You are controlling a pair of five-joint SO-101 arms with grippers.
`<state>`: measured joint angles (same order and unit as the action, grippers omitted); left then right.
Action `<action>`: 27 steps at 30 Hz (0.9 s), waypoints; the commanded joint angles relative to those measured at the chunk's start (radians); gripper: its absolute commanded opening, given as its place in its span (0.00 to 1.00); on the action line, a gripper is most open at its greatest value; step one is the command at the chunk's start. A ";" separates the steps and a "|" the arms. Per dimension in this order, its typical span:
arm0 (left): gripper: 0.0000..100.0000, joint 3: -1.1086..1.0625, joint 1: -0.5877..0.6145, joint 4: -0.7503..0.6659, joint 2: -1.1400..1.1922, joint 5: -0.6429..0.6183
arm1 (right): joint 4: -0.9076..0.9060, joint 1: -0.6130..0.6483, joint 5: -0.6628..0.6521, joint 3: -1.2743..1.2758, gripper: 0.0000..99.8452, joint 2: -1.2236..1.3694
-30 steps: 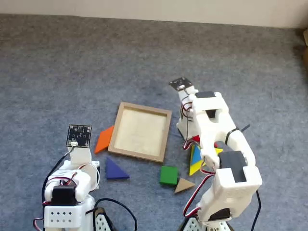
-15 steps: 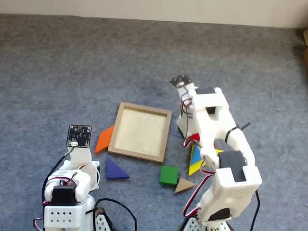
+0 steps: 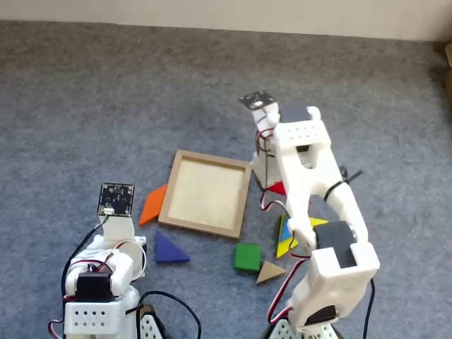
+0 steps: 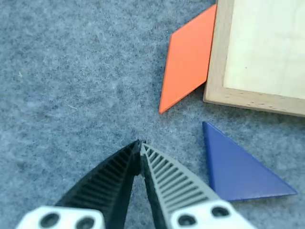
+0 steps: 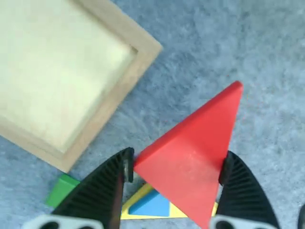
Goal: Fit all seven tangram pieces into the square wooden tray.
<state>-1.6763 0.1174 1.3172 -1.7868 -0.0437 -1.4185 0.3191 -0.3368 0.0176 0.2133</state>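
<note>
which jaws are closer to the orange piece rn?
Left. Jaws of the left arm sit shut beside the orange piece, on its side of the tray; those of the right arm hold the red triangle across the tray.

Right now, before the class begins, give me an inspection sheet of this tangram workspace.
Surface: grey carpet.
Job's things: square wooden tray empty; orange parallelogram against its rim; dark blue triangle, green square and small tan triangle loose; yellow triangle and light blue triangle together.
Clutter: nothing seen.
Grippers: right gripper shut on large red triangle; left gripper shut, empty.
Cables: black lead by the arm bases.
Surroundings: pale wall at the far edge.
</note>
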 commanded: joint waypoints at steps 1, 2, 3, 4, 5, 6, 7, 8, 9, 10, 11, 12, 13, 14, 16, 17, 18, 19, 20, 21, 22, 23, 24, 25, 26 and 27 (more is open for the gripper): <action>0.01 -0.019 0.013 0.003 -0.042 -0.008 | -0.030 0.065 0.075 -0.081 0.19 -0.022; 0.01 -0.019 0.013 0.003 -0.042 -0.008 | -0.038 0.077 0.094 -0.088 0.19 -0.022; 0.01 -0.019 0.013 0.003 -0.042 -0.008 | -0.047 0.091 0.114 -0.094 0.19 -0.022; 0.01 -0.019 0.013 0.003 -0.042 -0.008 | -0.053 0.105 0.133 -0.101 0.19 -0.022; 0.01 -0.019 0.013 0.003 -0.042 -0.008 | -0.054 0.117 0.157 -0.105 0.19 -0.022; 0.01 -0.019 0.013 0.003 -0.042 -0.008 | -0.056 0.128 0.180 -0.110 0.19 -0.022; 0.01 -0.019 0.013 0.003 -0.042 -0.008 | -0.058 0.142 0.201 -0.114 0.19 -0.022; 0.01 -0.019 0.013 0.003 -0.042 -0.008 | -0.058 0.154 0.221 -0.116 0.19 -0.022; 0.01 -0.019 0.013 0.003 -0.042 -0.008 | -0.058 0.165 0.239 -0.116 0.19 -0.022; 0.01 -0.019 0.013 0.003 -0.042 -0.008 | -0.058 0.179 0.253 -0.116 0.19 -0.022; 0.01 -0.019 0.013 0.003 -0.042 -0.008 | -0.058 0.191 0.265 -0.114 0.19 -0.022; 0.01 -0.019 0.013 0.003 -0.042 -0.008 | -0.054 0.208 0.275 -0.111 0.19 -0.022; 0.01 -0.019 0.013 0.003 -0.042 -0.008 | -0.053 0.223 0.282 -0.110 0.19 -0.021; 0.01 -0.019 0.013 0.003 -0.042 -0.008 | -0.051 0.242 0.293 -0.110 0.19 -0.021; 0.01 -0.019 0.013 0.003 -0.042 -0.008 | -0.050 0.272 0.321 -0.110 0.19 -0.019; 0.01 -0.019 0.013 0.003 -0.042 -0.008 | -0.050 0.286 0.339 -0.113 0.19 -0.018; 0.01 -0.019 0.013 0.003 -0.042 -0.008 | -0.050 0.297 0.359 -0.113 0.19 -0.016; 0.01 -0.019 0.013 0.003 -0.042 -0.008 | -0.048 0.306 0.382 -0.113 0.19 -0.016; 0.01 -0.019 0.013 0.003 -0.042 -0.008 | -0.039 0.312 0.411 -0.113 0.19 -0.015; 0.01 -0.019 0.013 0.003 -0.042 -0.008 | -0.019 0.317 0.443 -0.110 0.19 -0.015; 0.01 -0.019 0.013 0.003 -0.042 -0.008 | 0.002 0.317 0.480 -0.110 0.19 -0.015; 0.01 -0.019 0.013 0.003 -0.042 -0.008 | 0.030 0.318 0.514 -0.108 0.19 -0.015; 0.01 -0.019 0.013 0.003 -0.042 -0.008 | 0.062 0.318 0.543 -0.107 0.19 -0.015; 0.01 -0.019 0.013 0.003 -0.042 -0.008 | 0.084 0.318 0.569 -0.105 0.19 -0.013; 0.01 -0.019 0.013 0.003 -0.042 -0.008 | 0.101 0.320 0.585 -0.102 0.19 -0.012; 0.01 -0.019 0.013 0.003 -0.042 -0.008 | 0.117 0.320 0.592 -0.093 0.19 -0.013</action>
<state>-1.6763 0.1174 1.3172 -1.7868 -0.0437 -1.3541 0.6245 0.2079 -0.0207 0.2133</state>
